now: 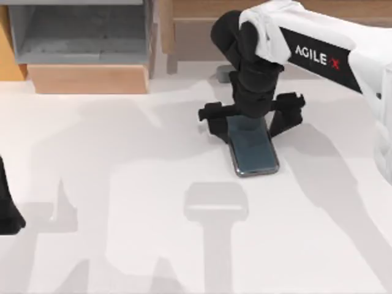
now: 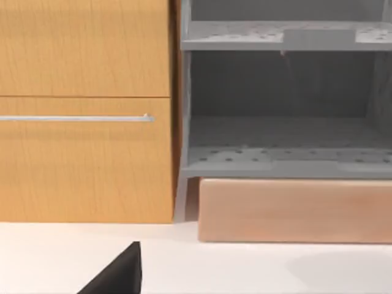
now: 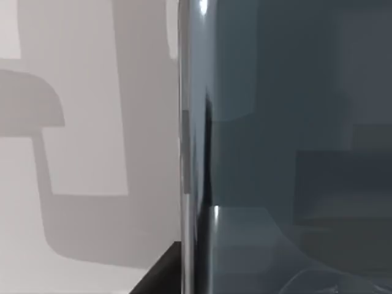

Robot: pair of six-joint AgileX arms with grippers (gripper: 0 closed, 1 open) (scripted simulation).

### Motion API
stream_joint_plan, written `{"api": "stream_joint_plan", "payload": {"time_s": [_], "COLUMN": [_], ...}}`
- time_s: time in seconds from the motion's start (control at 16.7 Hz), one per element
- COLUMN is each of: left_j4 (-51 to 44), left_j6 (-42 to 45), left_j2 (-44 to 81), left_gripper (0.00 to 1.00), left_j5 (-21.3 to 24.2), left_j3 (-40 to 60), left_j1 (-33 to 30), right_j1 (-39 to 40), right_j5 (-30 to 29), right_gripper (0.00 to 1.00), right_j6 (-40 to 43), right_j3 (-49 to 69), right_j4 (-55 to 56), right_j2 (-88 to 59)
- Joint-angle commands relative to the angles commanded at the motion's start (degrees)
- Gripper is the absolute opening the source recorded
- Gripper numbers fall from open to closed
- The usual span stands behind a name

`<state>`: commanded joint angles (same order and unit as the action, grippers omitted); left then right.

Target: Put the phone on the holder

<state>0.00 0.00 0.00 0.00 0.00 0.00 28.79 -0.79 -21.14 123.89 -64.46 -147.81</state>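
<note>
We see the phone (image 1: 255,154) held up off the surface (image 1: 135,202), a little right of its middle, its far end between the fingers of our right gripper (image 1: 252,119), whose arm reaches in from the upper right. Behind, along the back edge, a shelf unit (image 1: 79,30) stands at the left upon a wooden block (image 1: 86,78). Our left gripper (image 1: 7,214) sits at the surface's left edge.

One phone (image 1: 255,153) is held above one white table (image 1: 122,202); two arms are at the table, the right arm (image 1: 318,52) over the phone, the left arm (image 1: 7,211) at the left edge; one grey shelf unit (image 1: 82,30); one wooden cabinet (image 2: 86,110) with one handle (image 2: 76,118); one pale wooden block (image 2: 294,209) under the shelves.
</note>
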Motion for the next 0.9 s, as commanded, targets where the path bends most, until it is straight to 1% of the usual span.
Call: {"api": "stream_joint_plan", "payload": {"time_s": [0.36, 0.42, 0.9], "left_j4": [0.0, 0.0, 0.0], "left_j6": [0.0, 0.0, 0.0], "left_j2": [0.0, 0.0, 0.0], "left_gripper": [1.0, 1.0, 1.0], "left_j5": [0.0, 0.0, 0.0], "left_j3": [0.0, 0.0, 0.0], "left_j1": [0.0, 0.0, 0.0], "right_j1": [0.0, -0.22, -0.24], "right_j5": [0.0, -0.79, -0.77], "right_gripper": [0.0, 0.0, 0.0], "right_j6": [0.0, 0.26, 0.28], "right_j3": [0.0, 0.07, 3.31], "right_j4": [0.0, -0.7, -4.64], "right_j2": [0.0, 2.08, 2.78]}}
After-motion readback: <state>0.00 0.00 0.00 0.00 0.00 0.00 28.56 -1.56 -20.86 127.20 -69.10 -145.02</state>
